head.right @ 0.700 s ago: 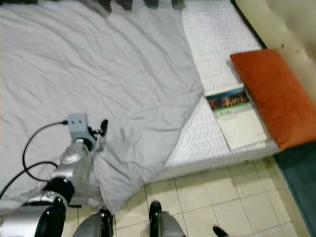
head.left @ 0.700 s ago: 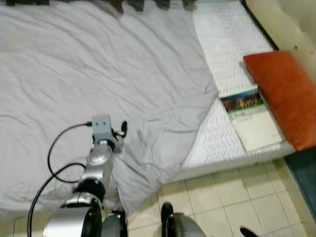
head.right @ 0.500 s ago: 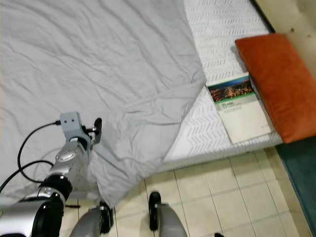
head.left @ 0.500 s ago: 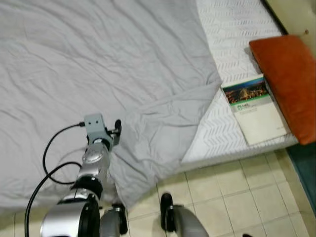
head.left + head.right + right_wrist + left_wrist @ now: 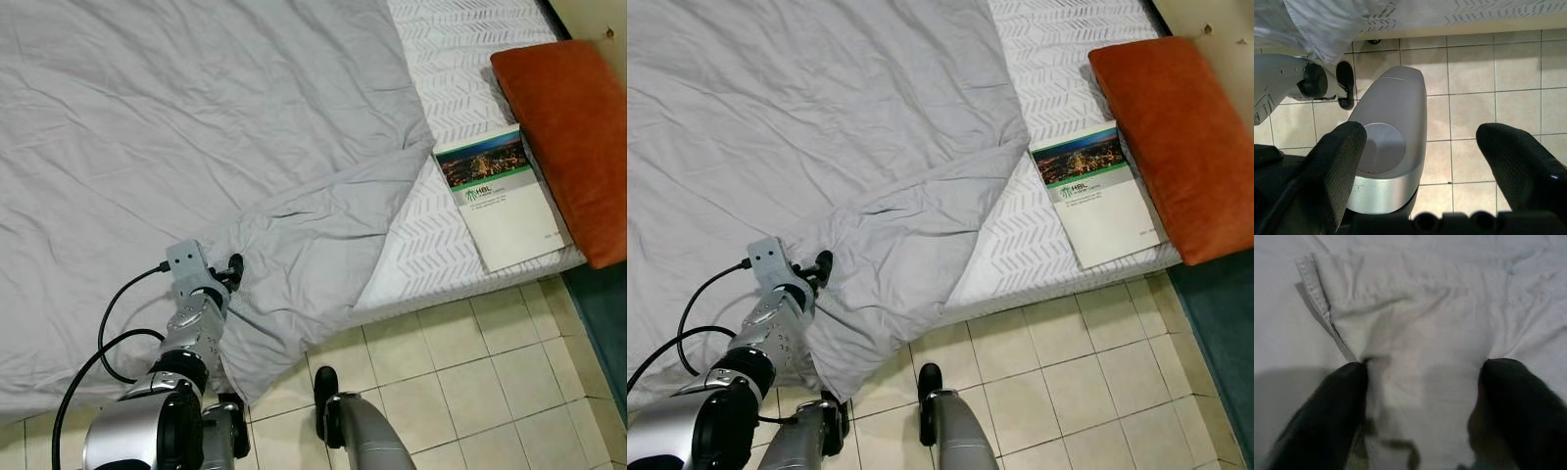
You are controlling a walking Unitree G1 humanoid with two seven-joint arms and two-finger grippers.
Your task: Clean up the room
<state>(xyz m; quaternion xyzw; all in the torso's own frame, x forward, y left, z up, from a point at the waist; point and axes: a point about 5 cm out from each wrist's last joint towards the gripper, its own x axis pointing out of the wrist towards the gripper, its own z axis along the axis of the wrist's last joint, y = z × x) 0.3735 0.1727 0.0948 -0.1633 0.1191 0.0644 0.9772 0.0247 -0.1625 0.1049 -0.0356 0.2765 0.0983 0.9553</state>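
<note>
- A big grey sheet (image 5: 196,127) covers most of the bed. One corner of it hangs over the bed's edge, down toward the tiled floor (image 5: 460,392).
- The left gripper (image 5: 1420,382) is down on the sheet near that hanging corner. Its two black fingers (image 5: 1327,406) are spread wide, with bunched sheet between them. A stitched hem sits just beside one finger.
- The bare white mattress (image 5: 460,59) shows on the right side of the bed.
- A book (image 5: 498,196) lies flat on the mattress near the edge.
- An orange pillow (image 5: 573,127) lies just beside the book, touching it.
- The right gripper (image 5: 1420,161) hangs high over the floor. Its fingers are spread wide with nothing between them, and the robot's grey leg is below it.
</note>
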